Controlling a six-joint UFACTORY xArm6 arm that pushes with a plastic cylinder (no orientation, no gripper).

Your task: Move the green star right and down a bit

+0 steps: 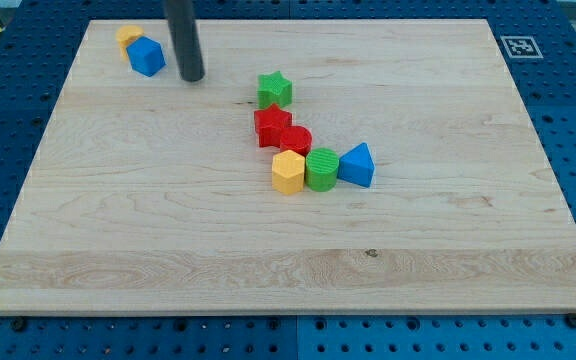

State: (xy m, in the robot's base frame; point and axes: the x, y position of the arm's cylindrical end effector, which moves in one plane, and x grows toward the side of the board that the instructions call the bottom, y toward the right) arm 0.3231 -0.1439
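Observation:
The green star [275, 89] sits on the wooden board [168, 220] a little above centre. My tip [192, 76] rests on the board to the star's left, apart from it, near the view's top. Just below the star a red star-like block [270, 125] touches a red cylinder [295, 139].
Below the red blocks a yellow hexagonal block [288, 172], a green cylinder [321, 168] and a blue triangular block [357, 165] stand in a row. A blue block [147, 56] and a yellow block [128, 37] sit at the top left, just left of my tip.

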